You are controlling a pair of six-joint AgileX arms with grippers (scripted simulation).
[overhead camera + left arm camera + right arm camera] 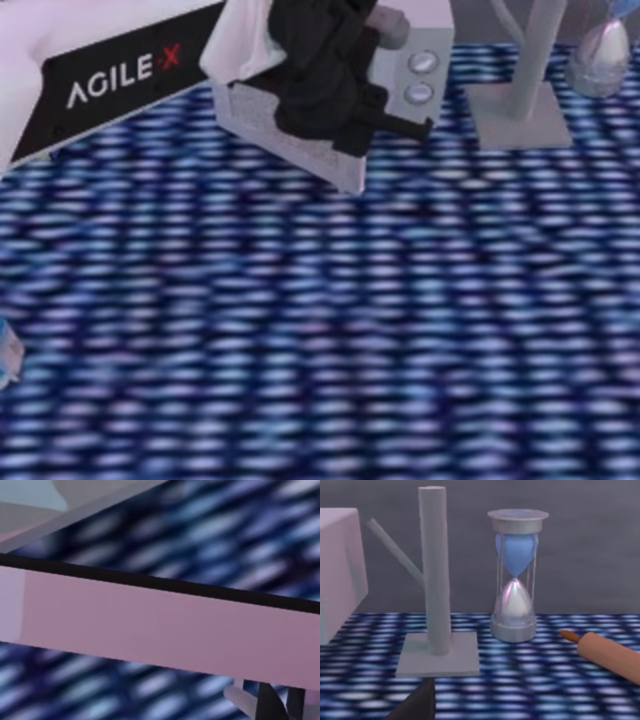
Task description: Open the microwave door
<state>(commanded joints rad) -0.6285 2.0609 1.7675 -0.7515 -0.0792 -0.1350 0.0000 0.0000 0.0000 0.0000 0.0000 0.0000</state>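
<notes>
1. From above, the left gripper (395, 125) hung over the microwave (425, 30) at the table's far edge, beside the swung-out microwave door (290, 140); whether it grasped anything could not be told.
2. The right wrist view showed an hourglass (515, 575), a stand (436, 605) and a rolling pin (607, 652).

We see a table (330, 340) covered in a blue-and-white woven pattern. On it, along the far edge, stand the microwave (425, 45), a grey stand (520, 115) with an upright post to its right, then an hourglass (598, 58); a wooden rolling pin (607, 655) lies near the hourglass
</notes>
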